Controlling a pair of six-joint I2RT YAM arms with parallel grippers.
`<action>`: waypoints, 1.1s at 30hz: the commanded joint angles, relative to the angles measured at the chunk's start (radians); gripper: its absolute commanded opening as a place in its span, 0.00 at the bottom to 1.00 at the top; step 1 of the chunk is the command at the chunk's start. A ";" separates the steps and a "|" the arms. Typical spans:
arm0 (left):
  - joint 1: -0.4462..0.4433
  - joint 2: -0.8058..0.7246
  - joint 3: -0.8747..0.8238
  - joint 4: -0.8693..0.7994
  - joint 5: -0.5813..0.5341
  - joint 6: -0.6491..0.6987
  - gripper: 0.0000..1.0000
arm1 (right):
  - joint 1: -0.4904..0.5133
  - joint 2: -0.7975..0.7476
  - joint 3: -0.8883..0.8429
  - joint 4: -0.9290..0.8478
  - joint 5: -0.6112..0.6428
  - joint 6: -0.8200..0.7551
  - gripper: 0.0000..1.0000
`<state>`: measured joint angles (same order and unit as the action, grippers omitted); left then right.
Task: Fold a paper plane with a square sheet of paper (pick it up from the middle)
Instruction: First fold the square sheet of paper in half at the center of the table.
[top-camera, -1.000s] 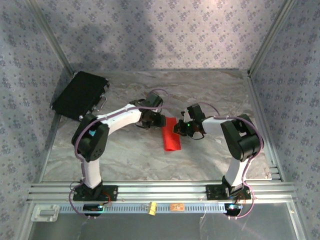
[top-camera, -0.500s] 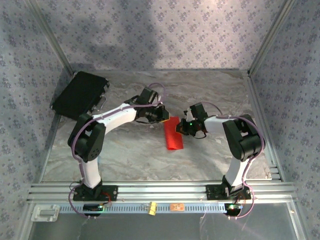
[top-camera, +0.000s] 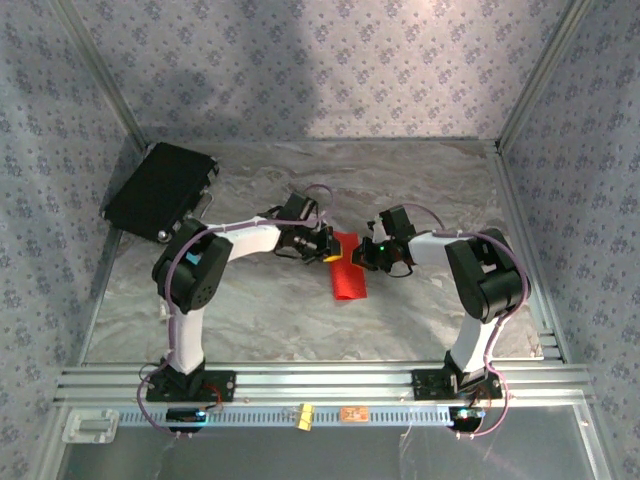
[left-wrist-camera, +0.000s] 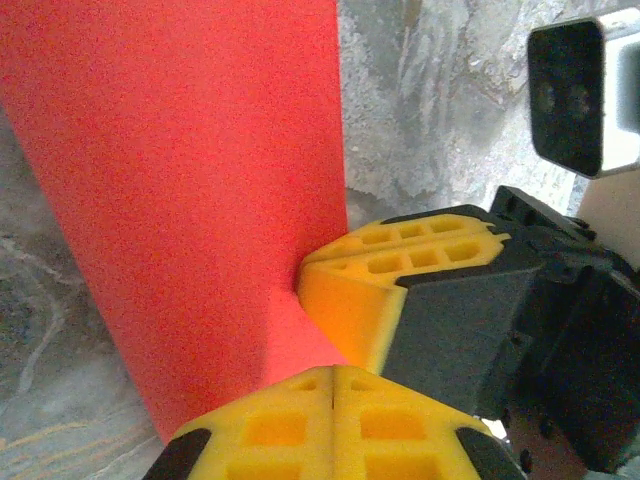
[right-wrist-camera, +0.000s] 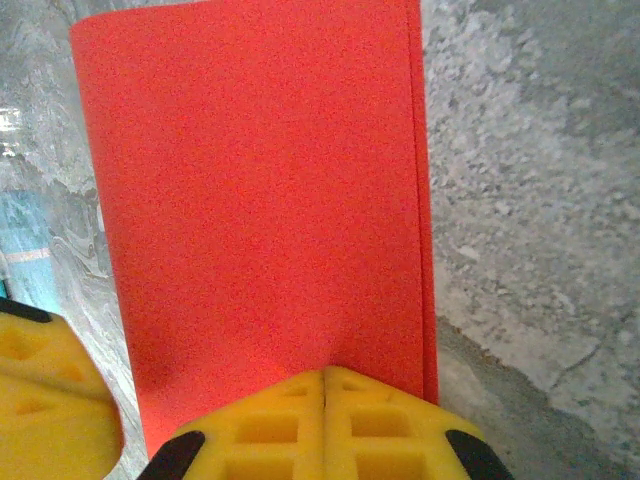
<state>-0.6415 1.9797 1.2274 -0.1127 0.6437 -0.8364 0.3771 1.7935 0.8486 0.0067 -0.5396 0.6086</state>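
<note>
Square sheet of paper (top-camera: 348, 278) halved into strip. Left end effector (left-wrist-camera: 333, 371), right end effector (right-wrist-camera: 324, 372) both at opposite long edges. Remaining folds outstanding.

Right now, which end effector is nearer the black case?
The left end effector, at the paper's left edge, on the case's side; the right end effector is across the paper.

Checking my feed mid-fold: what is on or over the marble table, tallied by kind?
robot arms: 2 (left arm, right arm)
folded red sheet of paper: 1
black rectangular case: 1
light-blue object: 1
total: 5
</note>
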 joint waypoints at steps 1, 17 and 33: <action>-0.006 0.019 -0.002 0.008 0.017 0.010 0.00 | -0.007 0.043 -0.039 -0.125 0.115 -0.005 0.00; -0.018 0.048 -0.058 -0.141 -0.162 0.155 0.00 | -0.002 0.033 -0.064 -0.109 0.114 0.008 0.00; -0.049 -0.036 0.035 -0.159 -0.077 0.033 0.00 | -0.004 0.027 -0.065 -0.117 0.129 0.010 0.00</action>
<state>-0.6697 1.9873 1.2247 -0.2428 0.5186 -0.7605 0.3775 1.7863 0.8291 0.0334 -0.5377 0.6132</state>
